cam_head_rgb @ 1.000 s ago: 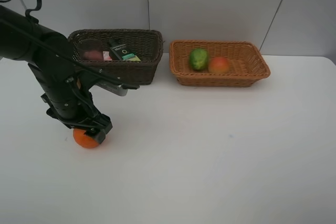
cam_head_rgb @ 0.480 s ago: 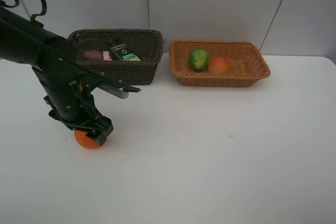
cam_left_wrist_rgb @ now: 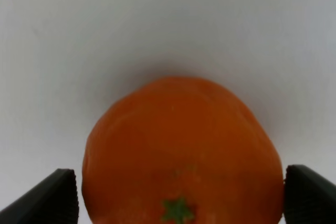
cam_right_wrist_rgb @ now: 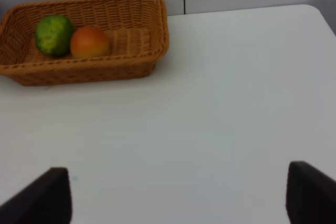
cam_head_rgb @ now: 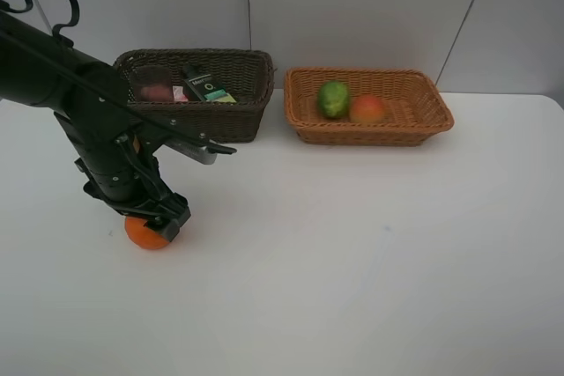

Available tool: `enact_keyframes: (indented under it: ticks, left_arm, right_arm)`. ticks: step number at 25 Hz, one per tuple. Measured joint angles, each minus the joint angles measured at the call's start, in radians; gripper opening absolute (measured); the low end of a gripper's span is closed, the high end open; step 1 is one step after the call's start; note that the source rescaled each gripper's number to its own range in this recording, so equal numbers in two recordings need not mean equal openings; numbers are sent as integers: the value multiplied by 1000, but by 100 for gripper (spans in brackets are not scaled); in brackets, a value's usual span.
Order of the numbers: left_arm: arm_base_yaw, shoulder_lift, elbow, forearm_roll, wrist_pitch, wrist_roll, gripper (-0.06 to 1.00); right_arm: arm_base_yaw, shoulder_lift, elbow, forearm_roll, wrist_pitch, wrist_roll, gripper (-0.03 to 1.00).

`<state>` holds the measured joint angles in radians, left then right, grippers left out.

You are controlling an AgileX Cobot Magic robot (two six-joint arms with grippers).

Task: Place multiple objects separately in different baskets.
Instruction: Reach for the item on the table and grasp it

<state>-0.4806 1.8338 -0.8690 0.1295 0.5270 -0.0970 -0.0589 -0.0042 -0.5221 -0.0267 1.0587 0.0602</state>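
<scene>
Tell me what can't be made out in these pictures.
- Orange, exterior high view: its upper part sits behind the left end effector.
- Contact with the orange, left wrist view: both fingertips are cut off by the picture's edge.
- Dark basket, exterior high view: its near wall hides the lower parts of the contents.
- Right end effector: outside the exterior high view; only fingertips show in the right wrist view.

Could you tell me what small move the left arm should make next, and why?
Probably close the left gripper on the orange: its open fingers flank the fruit, which sits on the table, outside both baskets.
</scene>
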Motion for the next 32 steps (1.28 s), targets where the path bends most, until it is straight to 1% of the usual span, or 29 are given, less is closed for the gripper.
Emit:
enact_keyframes:
  ticks: [5, 9, 14, 27, 29, 32]
  left_arm:
    - [0, 4, 30, 0, -47, 0, 100]
    - [0, 31, 52, 3, -56, 0, 100]
    - [0, 64, 54, 4, -71, 0, 100]
    - [0, 64, 54, 4, -125, 2, 100]
    - [0, 64, 54, 4, -131, 2, 99]
    - [0, 64, 54, 3, -136, 2, 92]
  right_arm:
    - [0, 0, 0, 0, 0, 0, 73]
    - [0, 0, 0, 0, 0, 0, 73]
    - [0, 0, 0, 0, 0, 0, 73]
    - [0, 0, 0, 0, 0, 0, 73]
    - [0, 0, 0, 0, 0, 0, 73]
    - [0, 0, 0, 0, 0, 0, 73]
